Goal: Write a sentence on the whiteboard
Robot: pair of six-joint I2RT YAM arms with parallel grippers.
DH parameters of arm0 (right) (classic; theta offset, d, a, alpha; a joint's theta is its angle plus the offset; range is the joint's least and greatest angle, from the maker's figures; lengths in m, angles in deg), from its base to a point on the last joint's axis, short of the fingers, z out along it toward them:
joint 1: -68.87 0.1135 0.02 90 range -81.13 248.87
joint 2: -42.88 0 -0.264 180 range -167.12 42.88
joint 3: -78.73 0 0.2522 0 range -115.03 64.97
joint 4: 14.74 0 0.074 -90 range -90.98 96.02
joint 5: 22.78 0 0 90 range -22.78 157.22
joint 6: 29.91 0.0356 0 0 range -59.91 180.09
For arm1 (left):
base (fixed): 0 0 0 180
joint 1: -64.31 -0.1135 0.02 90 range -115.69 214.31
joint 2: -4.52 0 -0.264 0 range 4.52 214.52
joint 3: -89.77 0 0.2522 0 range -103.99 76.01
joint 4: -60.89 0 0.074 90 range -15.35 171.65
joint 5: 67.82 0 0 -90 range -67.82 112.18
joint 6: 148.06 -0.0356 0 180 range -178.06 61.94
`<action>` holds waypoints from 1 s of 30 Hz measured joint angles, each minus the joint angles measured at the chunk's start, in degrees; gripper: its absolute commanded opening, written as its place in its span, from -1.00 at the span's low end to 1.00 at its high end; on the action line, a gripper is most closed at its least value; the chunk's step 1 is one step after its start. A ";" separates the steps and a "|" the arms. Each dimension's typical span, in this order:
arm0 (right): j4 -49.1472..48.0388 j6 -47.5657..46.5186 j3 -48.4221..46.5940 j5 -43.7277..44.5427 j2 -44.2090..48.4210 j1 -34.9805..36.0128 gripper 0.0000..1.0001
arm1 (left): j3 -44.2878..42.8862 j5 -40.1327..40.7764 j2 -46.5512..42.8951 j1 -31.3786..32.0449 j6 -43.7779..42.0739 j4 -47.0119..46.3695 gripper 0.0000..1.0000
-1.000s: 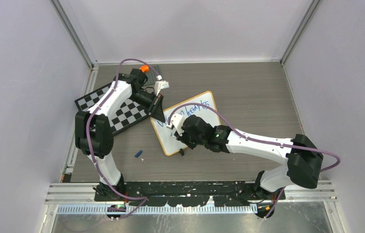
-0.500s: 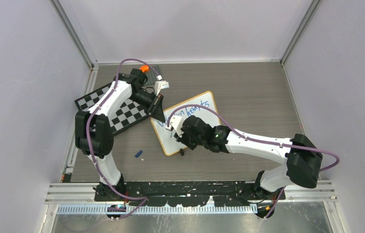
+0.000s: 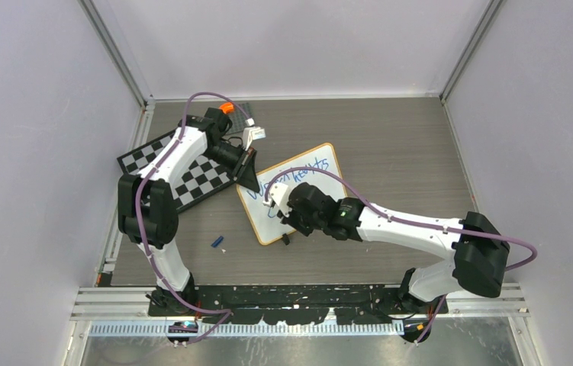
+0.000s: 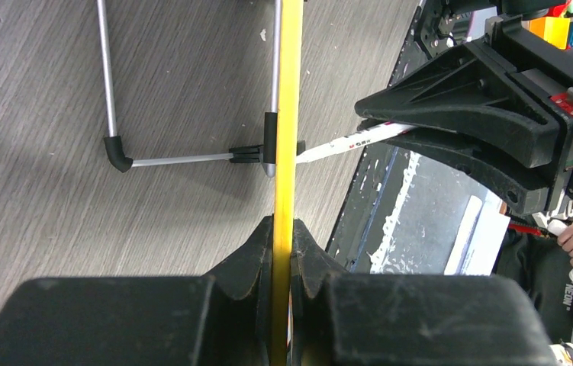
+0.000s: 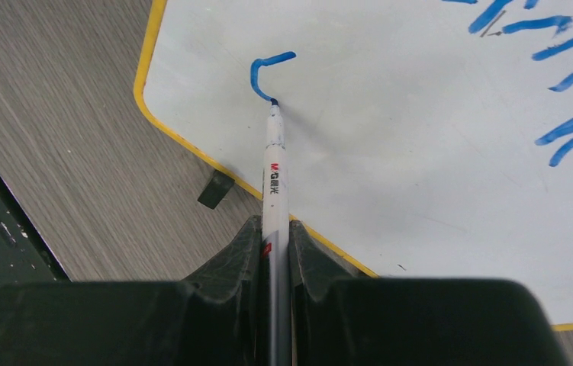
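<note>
The whiteboard (image 3: 321, 181) sits near the middle of the grey wood-grain tabletop (image 3: 390, 145), turned at an angle, its left corner close to the checkered board (image 3: 191, 179). The left claw (image 3: 249, 177) is closed on that corner: in the left wrist view its two fingers pinch the thin yellow rim of the board, seen edge-on (image 4: 289, 114). The right claw (image 3: 287, 210) hangs over the board's near-left part and is clamped around a white marker (image 5: 275, 164), the barrel running straight out between the fingers with its dark tip touching the white surface (image 5: 420, 152). At the tip lies a short blue hook stroke (image 5: 264, 72), close to the rim and well apart from the rest of the sentence (image 5: 565, 61), whose blue script shows only in part at the upper right of the right wrist view. From above, the writing (image 3: 298, 171) runs across the board's far half, too small to read surely. A small black foot (image 5: 215, 189) juts out under the rim, near the marker. A little blue piece (image 3: 218, 242) lies on the tabletop left of the board, apart from it.
</note>
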 measured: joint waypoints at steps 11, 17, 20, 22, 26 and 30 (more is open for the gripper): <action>0.59 -0.13 0.50 0.94 6.08 -0.39 -0.99 | -0.72 -0.04 0.44 0.09 0.07 0.52 -1.00; 0.59 -0.15 0.50 1.64 4.85 -0.50 -0.99 | -1.03 -0.09 0.68 0.11 0.13 0.85 -1.00; 0.59 -0.15 0.50 2.05 4.02 -0.50 -0.99 | -1.03 -0.09 0.70 0.15 0.17 0.85 -1.00; 0.55 -0.17 0.50 2.40 3.54 -0.50 -1.00 | -1.03 -0.09 0.70 0.15 0.20 0.85 -1.00; 0.13 -0.17 0.50 3.43 2.78 -0.50 -1.00 | -1.03 -0.11 0.70 0.15 0.17 0.85 -1.00; -0.28 -0.15 0.42 4.15 2.19 -0.50 -0.99 | -1.03 -0.15 0.81 0.11 0.04 0.83 -1.00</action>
